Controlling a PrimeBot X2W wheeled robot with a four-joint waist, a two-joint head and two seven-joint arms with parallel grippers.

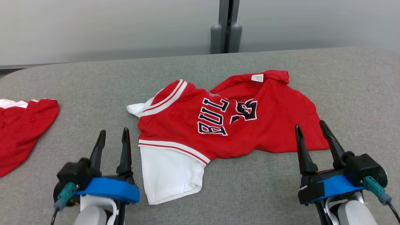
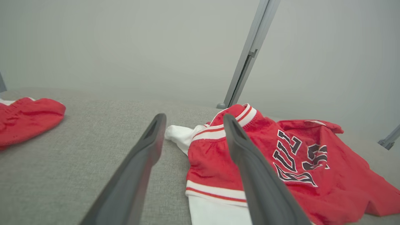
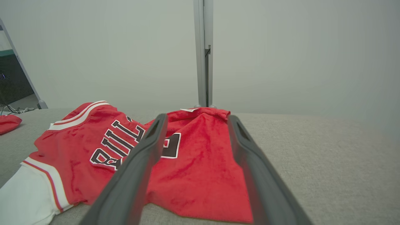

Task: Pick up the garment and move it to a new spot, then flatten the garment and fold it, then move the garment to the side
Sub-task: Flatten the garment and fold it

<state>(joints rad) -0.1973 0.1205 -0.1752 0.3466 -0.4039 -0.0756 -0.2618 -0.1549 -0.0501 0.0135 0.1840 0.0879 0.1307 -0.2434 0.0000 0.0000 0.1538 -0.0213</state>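
Note:
A red jersey-style garment with white sleeves and dark lettering lies crumpled in the middle of the grey table; it also appears in the left wrist view and the right wrist view. My left gripper stands open just left of its white sleeve, touching nothing. Open as well, my right gripper hovers at the garment's near right edge with nothing between its fingers.
A second red and white garment lies at the table's left edge, also visible at the left of the left wrist view. A grey post stands against the pale wall behind the table.

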